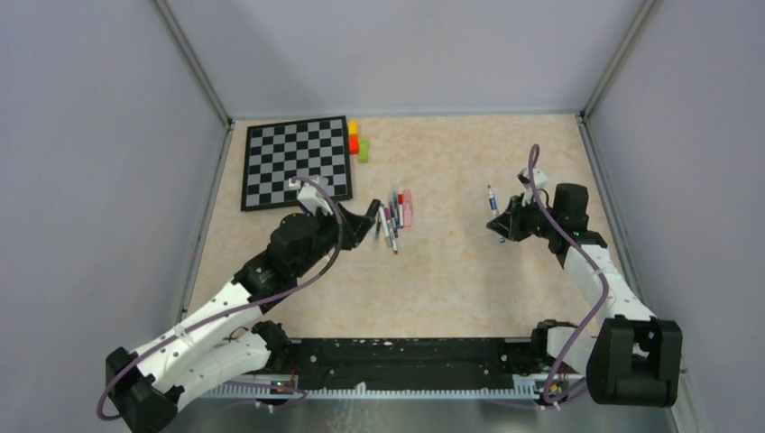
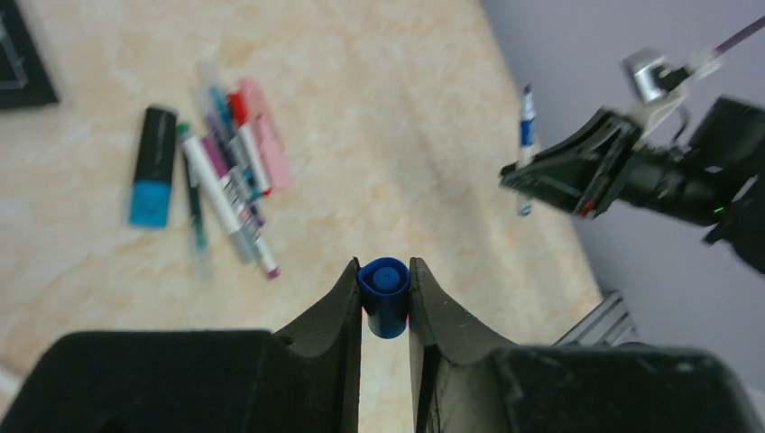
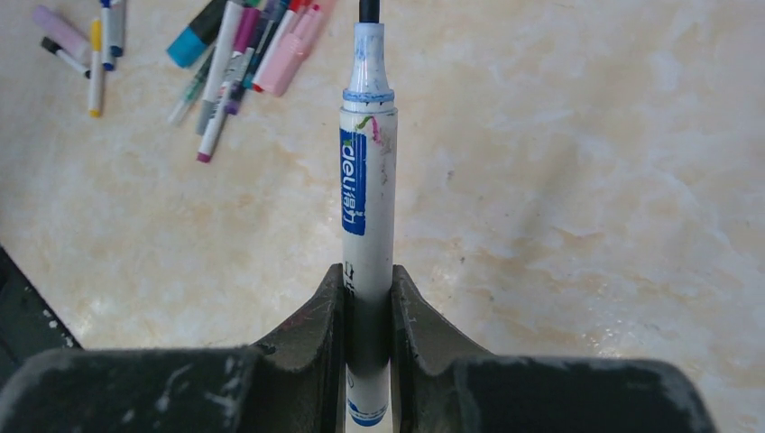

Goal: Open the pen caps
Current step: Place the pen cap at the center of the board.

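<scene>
My left gripper (image 2: 385, 271) is shut on a small blue pen cap (image 2: 385, 305), its open end facing the camera. In the top view this gripper (image 1: 368, 216) hovers just left of the pile of pens (image 1: 395, 216). My right gripper (image 3: 368, 278) is shut on the barrel of a white pen (image 3: 368, 180) with a blue label. Its uncapped tip points away from the wrist. In the top view that pen (image 1: 492, 200) sticks up from the right gripper (image 1: 499, 227) at the right of the table. The two grippers are well apart.
A chessboard (image 1: 296, 162) lies at the back left, with yellow, red and green blocks (image 1: 356, 140) beside it. The pile of pens (image 2: 230, 171) includes a dark marker with a cyan end (image 2: 155, 167) and a pink highlighter (image 3: 293, 45). A few more pens (image 3: 86, 45) lie apart.
</scene>
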